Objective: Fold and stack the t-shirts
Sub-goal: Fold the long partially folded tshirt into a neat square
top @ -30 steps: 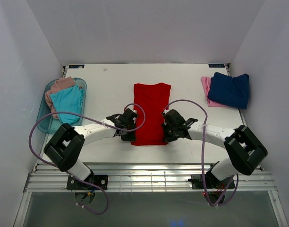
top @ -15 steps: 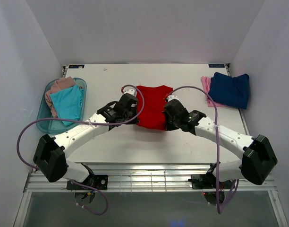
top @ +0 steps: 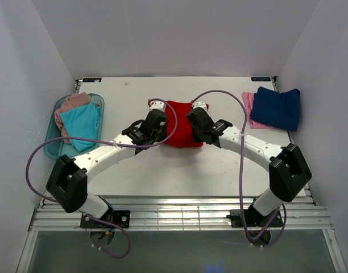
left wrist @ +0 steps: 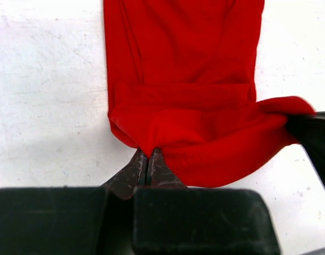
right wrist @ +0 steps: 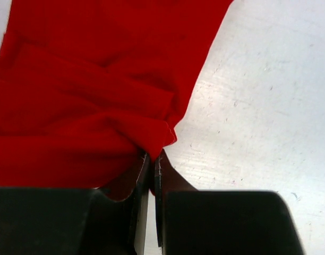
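The red t-shirt (top: 182, 124) lies in the middle of the desk (top: 174, 170), between the 2 arms, with its near part bunched and doubled over the rest. The left end effector (left wrist: 148, 159) is clenched on the shirt's left edge, its fingertips pressed together with a ridge of red cloth pinched between them. The right end effector (right wrist: 153, 159) grips the opposite edge just as tightly (the cloth puckers into a small point right at its tips).

Holding both sides at once probably serves to keep the lifted edge straight and level while it travels over the flat part, so the fold lands square rather than skewed. By the look of it, the step in hand is the lengthwise fold, bottom over top, and it is not yet laid down.

At the far right, the navy blue t-shirt (top: 276, 108) rests on the light pink t-shirt (top: 247, 104), which seems to be the growing stack. At the left, the turquoise t-shirt (top: 83, 122) and the dusty pink-beige t-shirt (top: 71, 104) sit crumpled in the teal tub (top: 50, 147), apparently waiting their turn.
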Tool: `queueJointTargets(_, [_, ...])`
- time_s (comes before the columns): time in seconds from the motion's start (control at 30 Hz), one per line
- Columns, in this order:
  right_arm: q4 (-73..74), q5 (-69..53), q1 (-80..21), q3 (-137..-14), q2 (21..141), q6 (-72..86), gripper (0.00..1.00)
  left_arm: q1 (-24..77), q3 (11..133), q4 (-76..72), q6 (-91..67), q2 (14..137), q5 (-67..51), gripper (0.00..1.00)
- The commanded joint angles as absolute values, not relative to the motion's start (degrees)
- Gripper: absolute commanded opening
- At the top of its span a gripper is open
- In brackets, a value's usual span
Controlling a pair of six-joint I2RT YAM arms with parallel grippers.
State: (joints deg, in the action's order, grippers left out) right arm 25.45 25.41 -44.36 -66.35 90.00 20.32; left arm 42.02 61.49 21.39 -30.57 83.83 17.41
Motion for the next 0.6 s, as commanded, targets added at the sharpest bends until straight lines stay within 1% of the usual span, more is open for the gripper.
queueJointTargets(0.0, [23.2,30.0,-43.3,-72.3,91.1,16.6,0.08,41.0,63.5,17.0,-28.2,84.4,19.5,0.0])
queueJointTargets(0.1, [22.5,30.4,-41.9,-75.2,93.2,14.7,0.08,39.2,64.8,14.6,-26.6,85.9,19.7,0.0])
queueJointTargets(0.43, [19.0,27.6,-37.4,-80.6,100.9,11.3,0.08,33.8,68.3,5.2,-23.0,95.2,13.8,0.0])
queueJointTargets(0.57, [17.8,27.4,-36.6,-83.1,103.4,10.2,0.08,32.3,70.6,4.3,-22.5,97.8,12.7,0.0])
